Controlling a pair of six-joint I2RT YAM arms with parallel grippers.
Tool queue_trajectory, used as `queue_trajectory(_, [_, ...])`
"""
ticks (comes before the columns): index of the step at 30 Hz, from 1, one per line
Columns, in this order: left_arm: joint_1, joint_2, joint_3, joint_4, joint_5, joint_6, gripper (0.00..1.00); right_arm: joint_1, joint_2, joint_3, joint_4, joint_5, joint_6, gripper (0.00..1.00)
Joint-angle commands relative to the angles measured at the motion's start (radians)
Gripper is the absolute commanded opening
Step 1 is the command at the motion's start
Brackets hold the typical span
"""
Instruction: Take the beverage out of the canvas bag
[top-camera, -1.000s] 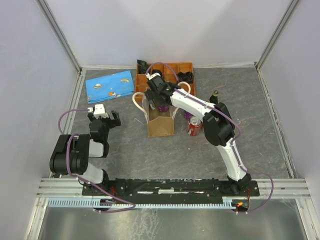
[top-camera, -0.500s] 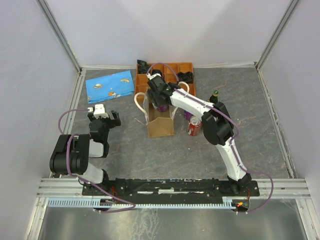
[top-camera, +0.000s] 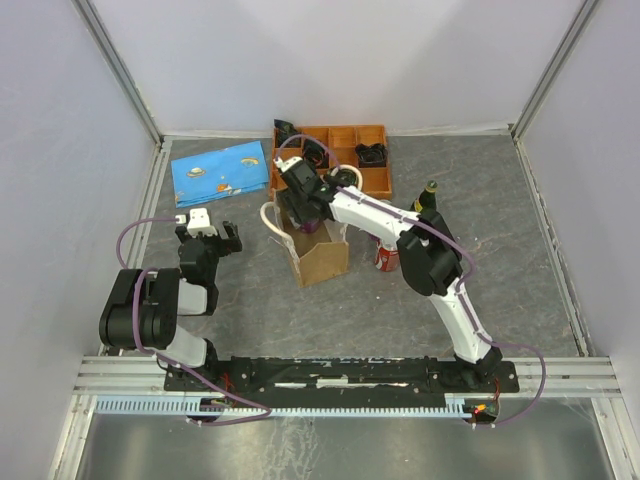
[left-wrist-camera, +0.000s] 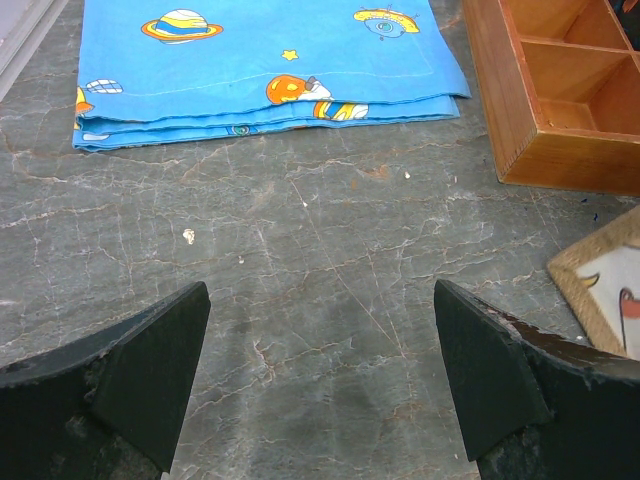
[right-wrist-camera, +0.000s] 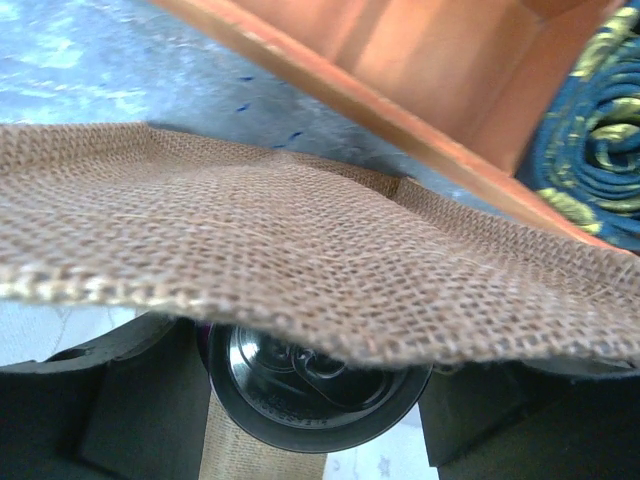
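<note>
Grey table (left-wrist-camera: 300, 260): right pincer (right-wrist-camera: 312, 405) clasps the beverage (right-wrist-camera: 310, 375) inside the canvas bag (right-wrist-camera: 300, 260); left pincer (left-wrist-camera: 320, 390) open.

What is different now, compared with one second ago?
The right gripper, its jaws around the purple can inside the canvas bag, moved left and dragged the bag's top with it, so the bag now stands skewed. The left gripper, the red can and the blue cloth stayed put.

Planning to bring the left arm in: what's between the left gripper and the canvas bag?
Only bare table between left gripper and canvas bag, seen in the top external view.
</note>
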Motion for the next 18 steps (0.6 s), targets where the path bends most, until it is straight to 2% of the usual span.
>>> queue_trajectory(1, [-0.004, 0.005, 0.022, 0.032, 0.014, 0.049, 0.99, 0.029, -0.020, 0.074, 0.041, -0.028, -0.010, 0.00])
queue_trajectory(5, [-0.004, 0.005, 0.022, 0.033, 0.013, 0.048, 0.99, 0.040, -0.033, 0.121, 0.037, 0.002, -0.037, 0.00])
queue_trajectory(11, [-0.003, 0.005, 0.022, 0.033, 0.014, 0.048, 0.99, 0.068, -0.148, 0.133, 0.058, 0.056, -0.139, 0.00])
queue_trajectory(18, [-0.004, 0.005, 0.022, 0.033, 0.013, 0.048, 0.99, 0.086, -0.385, 0.011, 0.145, 0.111, -0.212, 0.00])
